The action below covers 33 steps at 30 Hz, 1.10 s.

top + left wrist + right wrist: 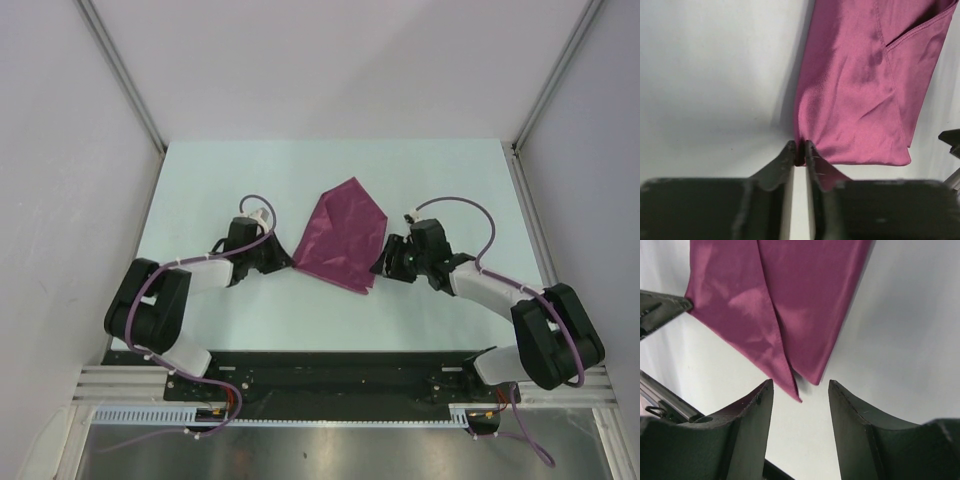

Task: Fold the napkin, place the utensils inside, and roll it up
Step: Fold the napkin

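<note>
The plum napkin (345, 236) lies folded on the white table, in the middle between the two arms. My left gripper (290, 262) is shut on the napkin's near left corner, as the left wrist view shows (799, 150), with the cloth (865, 85) spreading away from it. My right gripper (378, 268) is open at the napkin's near right corner. In the right wrist view (800, 386) two pointed corners of the cloth (785, 295) lie just ahead of the gap, not touched. No orange utensils are in view.
White walls stand left, right and behind the table (450, 190). The arm bases sit on a black rail (330, 375) at the near edge. The left gripper's fingertip (670, 307) shows at the left of the right wrist view.
</note>
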Each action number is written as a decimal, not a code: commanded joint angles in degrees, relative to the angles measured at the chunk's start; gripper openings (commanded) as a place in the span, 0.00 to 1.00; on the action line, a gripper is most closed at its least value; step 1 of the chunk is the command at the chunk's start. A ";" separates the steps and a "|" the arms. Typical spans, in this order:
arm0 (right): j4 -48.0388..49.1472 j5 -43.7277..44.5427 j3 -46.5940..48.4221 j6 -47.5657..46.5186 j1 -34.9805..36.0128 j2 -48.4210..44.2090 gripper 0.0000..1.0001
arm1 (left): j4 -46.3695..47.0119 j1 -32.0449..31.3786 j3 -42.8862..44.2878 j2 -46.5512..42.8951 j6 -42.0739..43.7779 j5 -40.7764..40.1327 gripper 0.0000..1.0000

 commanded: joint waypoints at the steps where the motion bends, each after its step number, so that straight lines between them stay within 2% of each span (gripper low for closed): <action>1: -2.81 2.32 -0.21 1.29 4.26 0.10 0.54 | 0.35 -0.24 0.07 -1.21 -1.60 -0.62 0.31; 5: -1.06 2.07 -2.31 3.66 5.50 0.45 0.53 | -1.40 -0.24 0.42 -2.34 -1.43 -2.11 0.64; 7: 0.61 1.19 -2.76 4.89 5.77 1.41 0.54 | -2.98 -0.24 0.68 -3.22 -1.25 -3.42 0.76; 9: 1.06 0.57 -2.67 5.51 6.03 2.29 0.53 | -4.21 -0.24 0.95 -4.89 -0.73 -4.13 0.81; 15: 4.48 -1.89 -1.88 6.66 7.35 6.51 0.52 | -9.66 -0.15 2.18 -11.04 0.68 -8.26 0.88; 25: 4.66 -0.31 -1.62 7.89 9.02 9.06 0.46 | -12.57 -0.15 3.32 -15.09 0.86 -7.83 0.89; 28: 3.61 1.09 -1.27 7.98 8.93 9.24 0.40 | -12.57 -0.15 3.32 -15.09 0.86 -7.56 0.89; 33: 2.46 2.15 -0.21 7.71 8.93 10.20 0.23 | -12.31 -0.15 3.23 -14.92 1.03 -7.21 0.89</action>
